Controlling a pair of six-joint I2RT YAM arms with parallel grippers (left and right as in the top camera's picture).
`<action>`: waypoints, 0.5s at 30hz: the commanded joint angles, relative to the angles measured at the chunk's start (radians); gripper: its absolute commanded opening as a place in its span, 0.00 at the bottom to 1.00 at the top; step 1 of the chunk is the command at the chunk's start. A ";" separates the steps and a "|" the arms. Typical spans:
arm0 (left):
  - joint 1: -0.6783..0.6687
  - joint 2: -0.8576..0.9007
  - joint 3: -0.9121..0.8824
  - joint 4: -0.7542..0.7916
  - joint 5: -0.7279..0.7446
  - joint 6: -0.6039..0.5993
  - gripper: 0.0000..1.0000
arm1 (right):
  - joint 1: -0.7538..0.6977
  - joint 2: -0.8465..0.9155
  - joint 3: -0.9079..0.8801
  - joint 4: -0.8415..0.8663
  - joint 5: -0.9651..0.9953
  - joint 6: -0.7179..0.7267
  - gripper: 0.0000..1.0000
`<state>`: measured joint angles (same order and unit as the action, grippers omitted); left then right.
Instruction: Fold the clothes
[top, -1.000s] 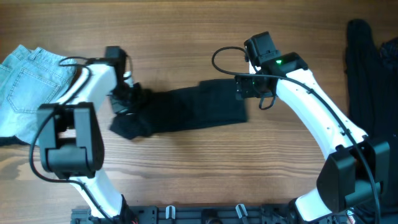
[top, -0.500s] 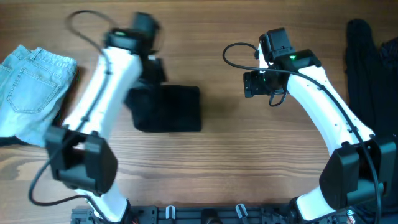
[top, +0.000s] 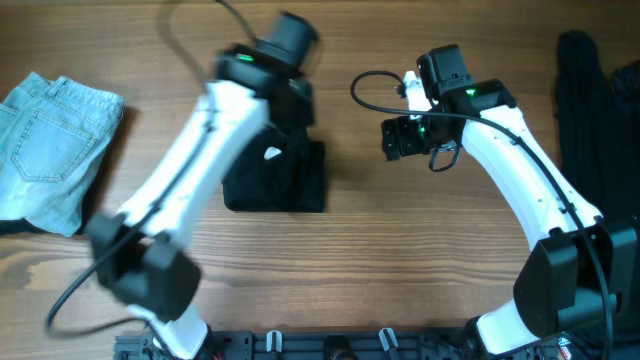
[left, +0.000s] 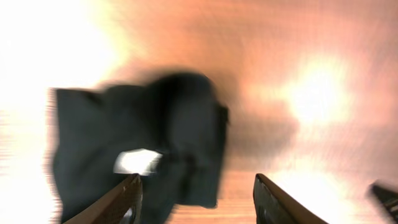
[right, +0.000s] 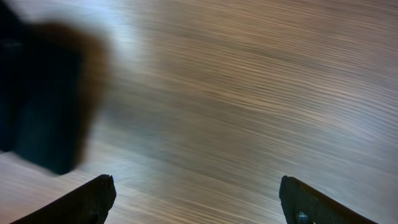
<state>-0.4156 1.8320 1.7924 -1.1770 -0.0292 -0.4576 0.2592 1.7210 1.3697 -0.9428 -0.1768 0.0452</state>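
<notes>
Soft black garment was long strip, now small folded square, middle of frame. Left gripper has let go, fingers apart, swung above it. Right gripper apart, empty, right of it. This fold looks done.

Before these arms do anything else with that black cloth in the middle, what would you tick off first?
1. Left gripper open with nothing between its fingers: ok.
2. Right gripper open and empty, over bare table: ok.
3. Black garment lying as a compact folded block: ok.
4. Its edges lined up neatly: cannot tell, since the wrist views are blurred and the left arm covers its top edge.
5. All clothes folded: not ok, as a black pile lies bunched at the right edge.
</notes>
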 joint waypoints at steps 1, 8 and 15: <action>0.186 -0.113 0.027 -0.039 -0.023 0.000 0.59 | 0.027 -0.010 0.012 0.041 -0.244 -0.073 0.89; 0.509 -0.080 0.024 -0.068 0.054 0.001 0.77 | 0.312 0.010 0.012 0.240 -0.271 -0.052 0.91; 0.774 -0.079 0.024 -0.061 0.199 0.001 0.78 | 0.575 0.159 0.012 0.401 0.067 0.008 0.93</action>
<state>0.2771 1.7447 1.8153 -1.2385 0.0948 -0.4583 0.7765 1.8088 1.3697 -0.5827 -0.2707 0.0296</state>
